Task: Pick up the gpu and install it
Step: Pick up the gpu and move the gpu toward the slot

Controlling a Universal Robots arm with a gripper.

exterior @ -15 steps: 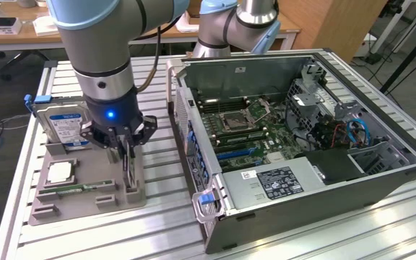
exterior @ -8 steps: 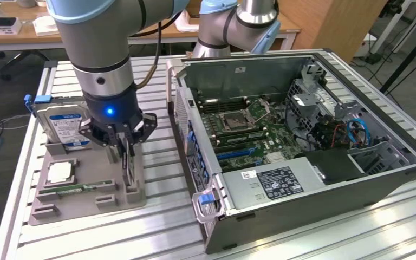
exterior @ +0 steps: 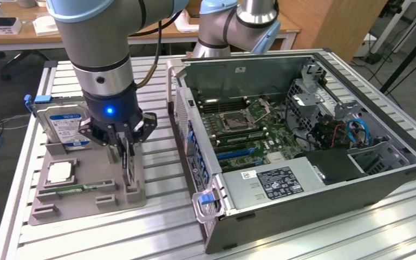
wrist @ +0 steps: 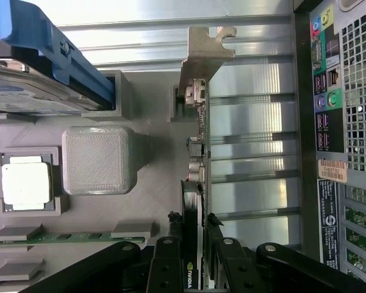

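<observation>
i see the open computer case (exterior: 302,135) off to one side of the fingers. beneath them sits the grey tray (exterior: 85,201). the gpu (wrist: 196,140) stands on edge in its tray slot, directly between the fingers (wrist: 169,247) of the gripper (exterior: 125,142), which are letting go of its two faces, set narrowly apart.

Slatted metal table (exterior: 157,230), grey parts tray (exterior: 78,210) beside open computer case (exterior: 338,195)
</observation>
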